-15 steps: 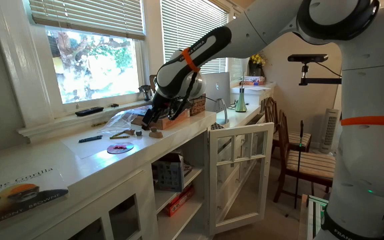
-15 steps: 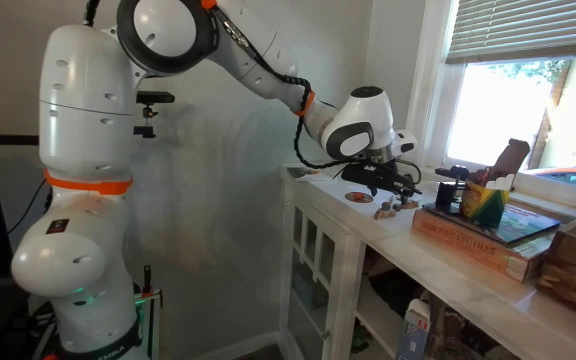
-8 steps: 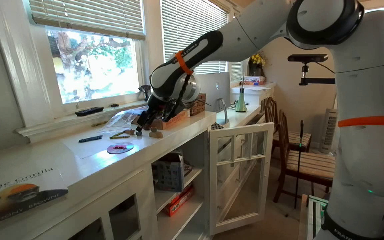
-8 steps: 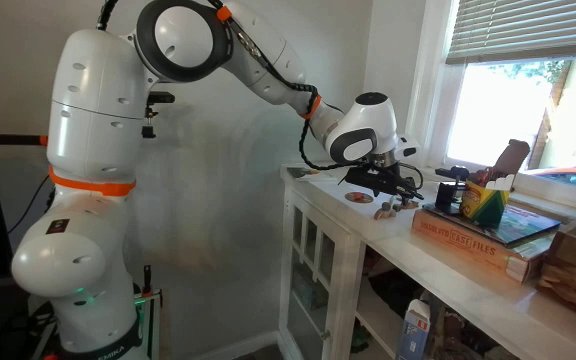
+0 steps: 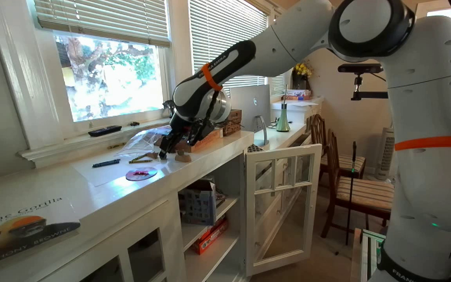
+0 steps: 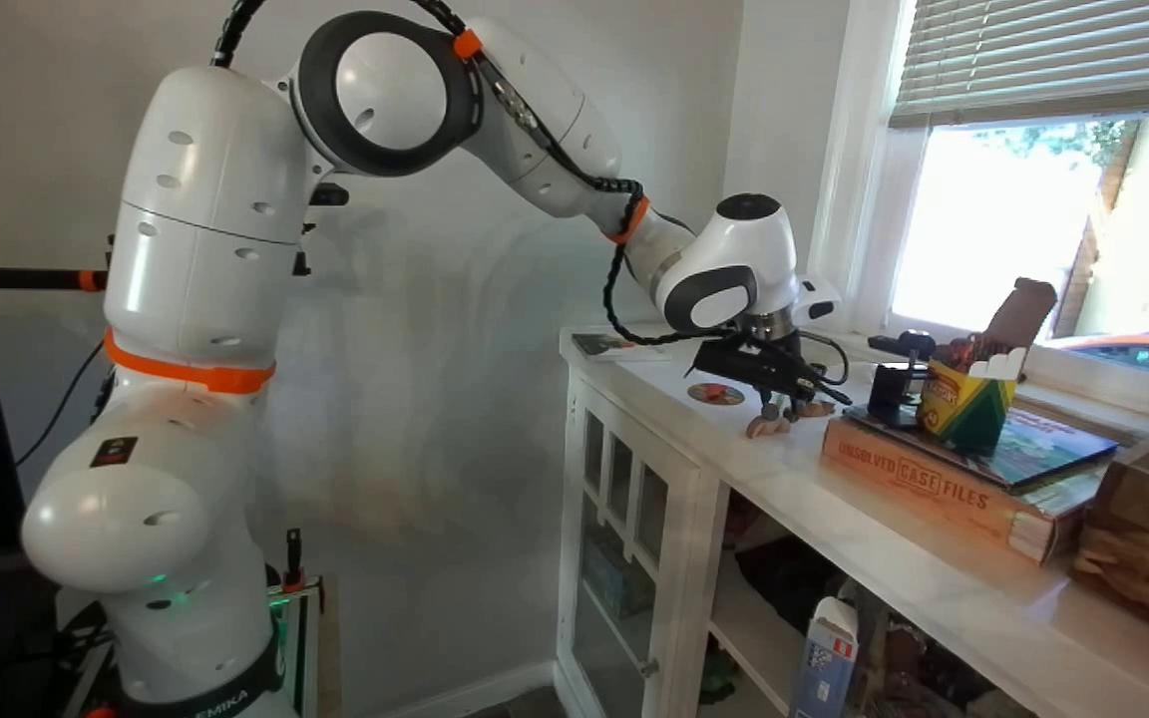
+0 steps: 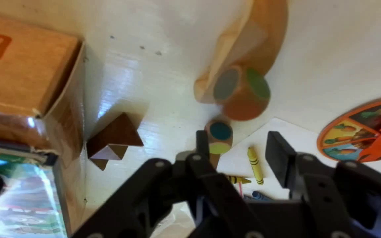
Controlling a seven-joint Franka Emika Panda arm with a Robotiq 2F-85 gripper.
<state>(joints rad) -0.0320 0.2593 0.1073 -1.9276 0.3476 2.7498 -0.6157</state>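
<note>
Tool (image 7: 240, 145) jaws spread, small dotted cube (image 7: 219, 135) between them in wrist view; second dotted cube (image 7: 241, 94) atop wooden block (image 7: 266, 43), yellow crayon (image 7: 255, 166) on paper (image 7: 289, 130) nearby.

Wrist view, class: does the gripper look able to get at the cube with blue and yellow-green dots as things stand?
Probably yes: the gripper is open, and the cube shows between its fingertips, nearer one, with nothing seeming to lie over it. The other dotted cube nearby might get brushed.
</note>
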